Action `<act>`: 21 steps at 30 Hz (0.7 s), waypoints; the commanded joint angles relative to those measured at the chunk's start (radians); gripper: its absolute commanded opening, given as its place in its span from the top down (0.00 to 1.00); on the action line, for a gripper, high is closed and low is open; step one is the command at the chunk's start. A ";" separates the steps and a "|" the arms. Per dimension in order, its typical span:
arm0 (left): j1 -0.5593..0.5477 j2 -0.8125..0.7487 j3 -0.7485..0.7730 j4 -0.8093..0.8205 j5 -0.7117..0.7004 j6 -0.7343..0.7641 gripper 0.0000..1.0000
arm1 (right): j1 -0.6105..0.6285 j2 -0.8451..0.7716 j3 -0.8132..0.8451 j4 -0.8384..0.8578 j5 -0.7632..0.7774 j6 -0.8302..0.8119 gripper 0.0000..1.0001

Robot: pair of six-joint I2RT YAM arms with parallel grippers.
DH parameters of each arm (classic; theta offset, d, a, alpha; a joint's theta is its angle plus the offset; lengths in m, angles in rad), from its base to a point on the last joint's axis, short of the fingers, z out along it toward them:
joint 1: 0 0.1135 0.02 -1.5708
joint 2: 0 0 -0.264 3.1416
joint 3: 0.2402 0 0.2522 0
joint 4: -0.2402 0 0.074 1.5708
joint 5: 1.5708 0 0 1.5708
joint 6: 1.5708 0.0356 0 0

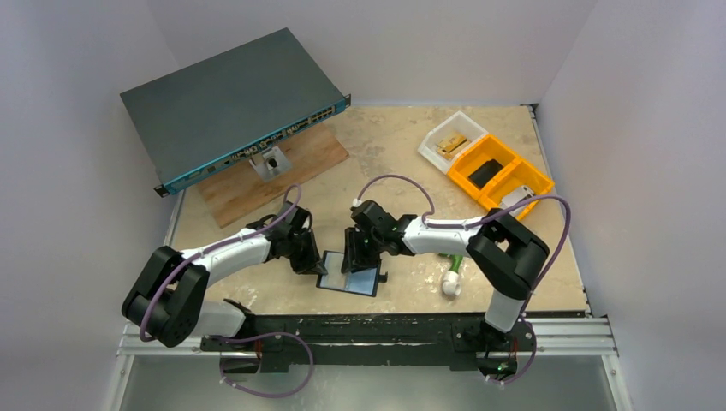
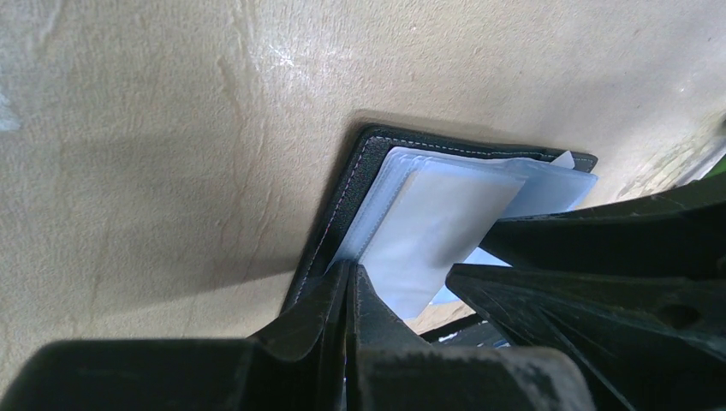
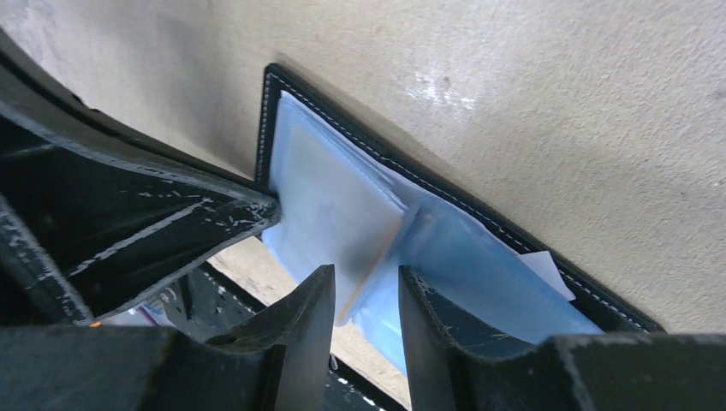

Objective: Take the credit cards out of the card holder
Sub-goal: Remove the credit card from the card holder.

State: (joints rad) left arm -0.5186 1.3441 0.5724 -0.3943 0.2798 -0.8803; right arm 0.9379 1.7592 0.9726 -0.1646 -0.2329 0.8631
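The black card holder [image 1: 326,277] lies open on the tan table near the front edge, between my two grippers. Pale blue-grey credit cards [image 1: 361,278] fan out of it. In the left wrist view the card holder [image 2: 364,167] shows white stitching, and the cards [image 2: 428,227] lie on it. My left gripper [image 2: 348,271] is shut on the card holder's left edge. In the right wrist view the card holder [image 3: 272,111] holds the cards [image 3: 330,201]. My right gripper [image 3: 366,282] is open, its jaws on either side of a raised card's edge. In the top view the left gripper [image 1: 314,261] and right gripper [image 1: 353,257] nearly touch.
A big dark grey network switch [image 1: 231,103] rests on a wooden board [image 1: 257,184] at the back left. Orange bins [image 1: 501,175] and a clear tray [image 1: 451,141] stand at the back right. A white and green object [image 1: 451,281] lies right of the card holder. The table's black front rail [image 1: 360,325] is close by.
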 commanded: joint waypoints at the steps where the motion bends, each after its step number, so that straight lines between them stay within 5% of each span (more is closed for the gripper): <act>1: -0.009 -0.002 -0.014 -0.017 -0.063 -0.003 1.00 | 0.006 0.008 -0.009 0.008 -0.018 0.002 0.66; 21: -0.028 -0.012 -0.003 -0.014 -0.045 -0.001 1.00 | -0.035 0.140 0.039 0.213 -0.134 -0.002 0.72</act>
State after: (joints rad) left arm -0.5297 1.3273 0.5724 -0.4145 0.2577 -0.8799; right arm 0.9058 1.8336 0.9714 -0.0608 -0.3805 0.8749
